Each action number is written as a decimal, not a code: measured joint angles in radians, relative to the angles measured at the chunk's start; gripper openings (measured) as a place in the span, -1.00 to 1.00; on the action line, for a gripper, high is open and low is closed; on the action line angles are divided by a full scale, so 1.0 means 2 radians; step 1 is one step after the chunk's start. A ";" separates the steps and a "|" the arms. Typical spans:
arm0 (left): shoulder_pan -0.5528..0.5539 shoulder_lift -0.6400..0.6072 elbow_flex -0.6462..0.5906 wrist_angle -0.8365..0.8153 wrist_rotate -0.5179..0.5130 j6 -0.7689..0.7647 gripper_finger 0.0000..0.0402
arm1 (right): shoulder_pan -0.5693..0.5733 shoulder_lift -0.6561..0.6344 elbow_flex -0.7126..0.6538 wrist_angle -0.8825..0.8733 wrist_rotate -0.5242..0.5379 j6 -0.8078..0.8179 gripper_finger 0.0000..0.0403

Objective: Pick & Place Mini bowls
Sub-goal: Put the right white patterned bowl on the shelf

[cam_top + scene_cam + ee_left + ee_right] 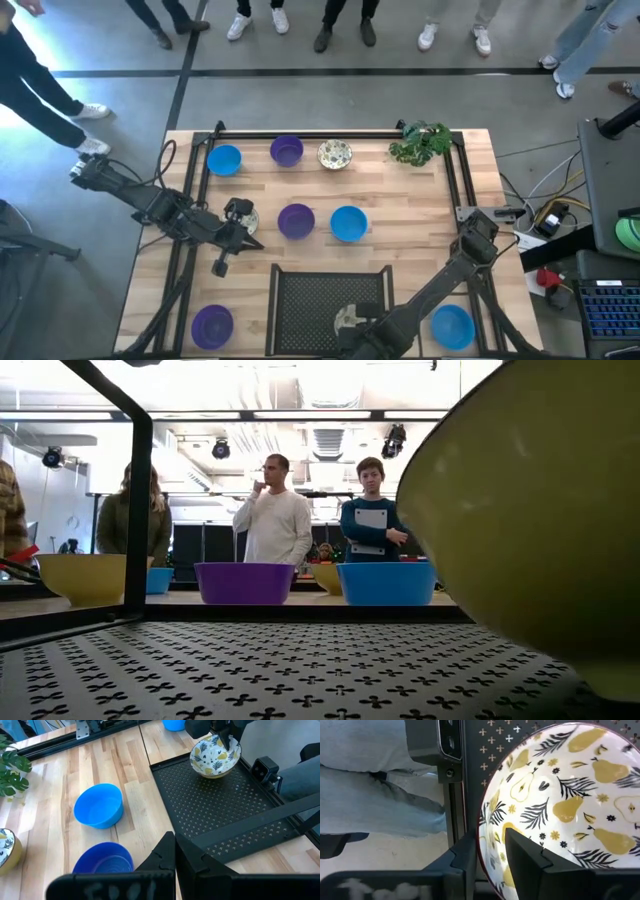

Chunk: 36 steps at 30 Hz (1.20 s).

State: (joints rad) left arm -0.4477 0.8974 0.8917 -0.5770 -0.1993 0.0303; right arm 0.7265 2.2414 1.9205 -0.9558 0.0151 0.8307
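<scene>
We see the right claw (490,852) down over the near edge of the black mesh tray (310,295), open a little around the rim of a cream pear-print bowl (560,805), one finger inside, one outside; in the left wrist view that bowl (216,756) sits low on or just above the tray mesh, tilted a bit, and we cannot tell if it touches. The left claw (250,240) hangs over the left-middle of the bench (400,200), fingers together on nothing. Far row, left to right: blue bowl (224,160), purple bowl (287,151), another cream patterned bowl (335,154), then the plant (420,143) at the far right corner. Mid bench, just beyond the tray: purple bowl (296,221) and blue bowl (348,223) side by side, apart. Another cream bowl (243,213) lies partly hidden under the left arm. Near left corner holds a purple bowl (212,326), near right a blue bowl (451,327) beside the right arm. People (275,510) stand beyond the far edge.
</scene>
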 joint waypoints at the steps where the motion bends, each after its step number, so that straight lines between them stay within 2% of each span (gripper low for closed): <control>1: 0.000 0.000 0.000 0.000 0.000 0.000 -1.00 | 0.000 0.000 0.000 0.000 0.000 0.000 -0.51; 36: 0.000 0.000 0.000 0.000 0.000 0.000 -1.00 | 0.000 0.000 0.000 0.003 -0.043 0.018 -0.55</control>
State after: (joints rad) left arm -0.4469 0.8974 0.8917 -0.5770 -0.1993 0.0296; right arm 0.7265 2.2414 1.9205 -0.9501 -0.0710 0.8658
